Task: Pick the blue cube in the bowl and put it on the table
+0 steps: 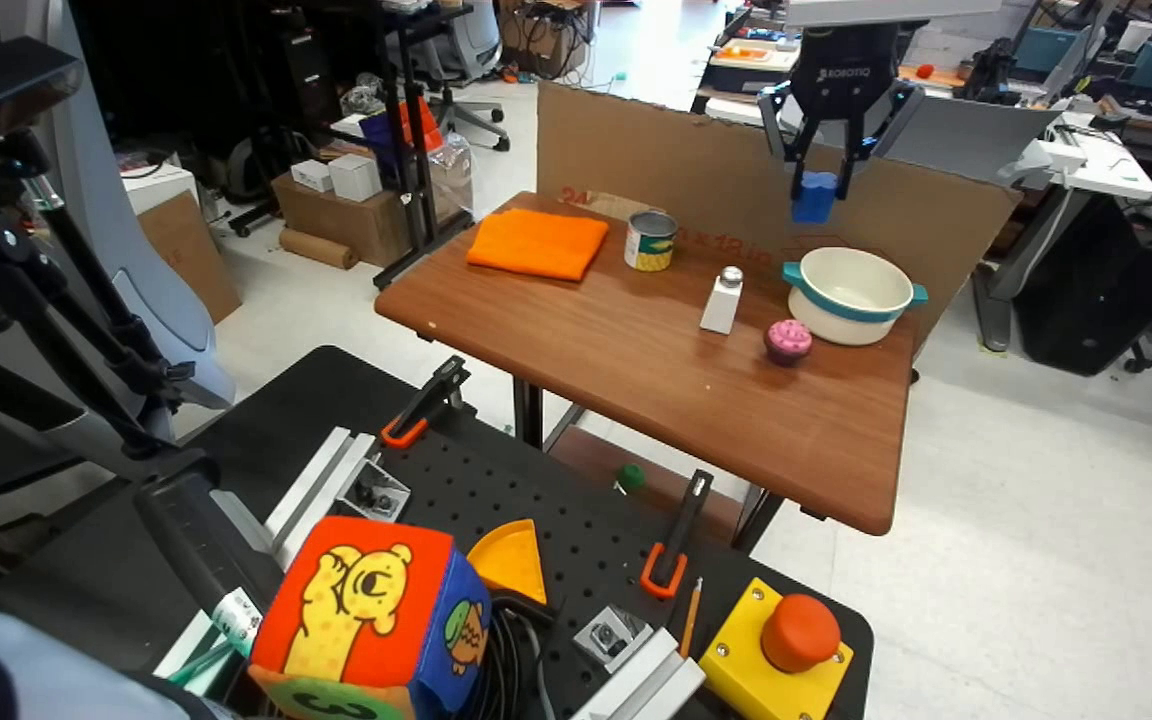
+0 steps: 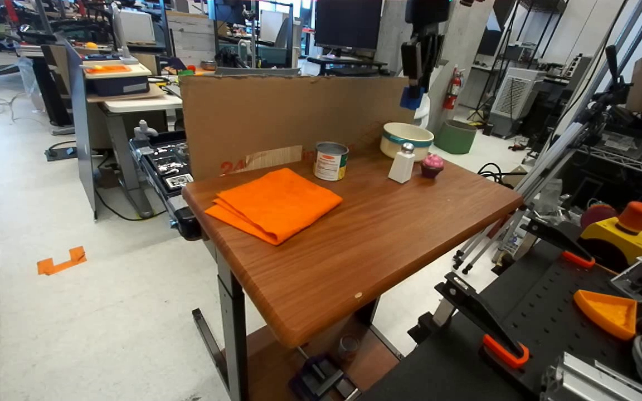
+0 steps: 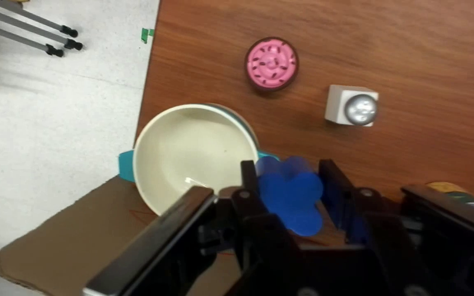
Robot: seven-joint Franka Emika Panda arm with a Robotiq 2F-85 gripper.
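The blue cube (image 1: 814, 203) is a small solid blue block; in the wrist view its end looks lobed (image 3: 290, 197). My gripper (image 1: 820, 186) is shut on it and holds it in the air above the back of the table. The cube also shows below the gripper (image 2: 413, 89) in an exterior view (image 2: 412, 100). The bowl (image 1: 851, 300) is cream with a teal band and teal handles. It stands at the table's far corner, below and beside the held cube. Its visible inside is empty in the wrist view (image 3: 196, 152). The table (image 1: 636, 330) is brown wood.
A pink cupcake toy (image 1: 788, 342) and a white shaker (image 1: 722, 302) stand near the bowl. A can (image 1: 651, 242) and a folded orange cloth (image 1: 539, 243) lie farther along. A cardboard panel (image 1: 656, 150) stands along the back edge. A black cart (image 1: 536, 480) stands in front.
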